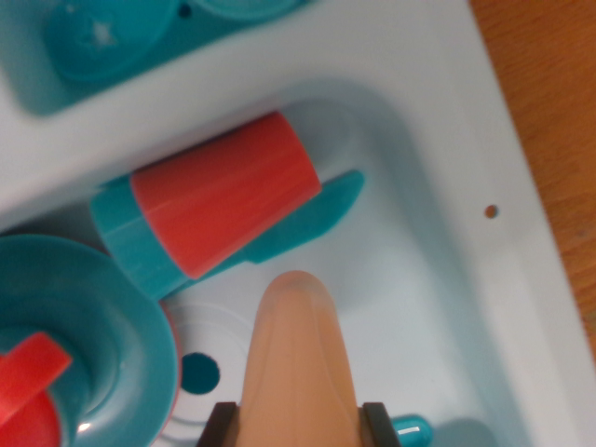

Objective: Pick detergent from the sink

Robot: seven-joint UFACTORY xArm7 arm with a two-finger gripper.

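The detergent is a peach-coloured bottle (296,354) that rises from the bottom edge of the wrist view, its rounded end pointing into the pale sink basin (438,279). My gripper (298,424) has its two dark fingers (220,425) pressed against the bottle's sides, so it is shut on it. The bottle's lower part is out of frame.
A red cylinder with a teal end (223,200) lies on its side in the sink over a teal utensil (312,223). A teal dish (93,345) holding a red piece (28,386) fills the lower left. The drain hole (198,372) is beside the bottle. Teal kitchenware is at the top, a wooden surface (549,112) at the right.
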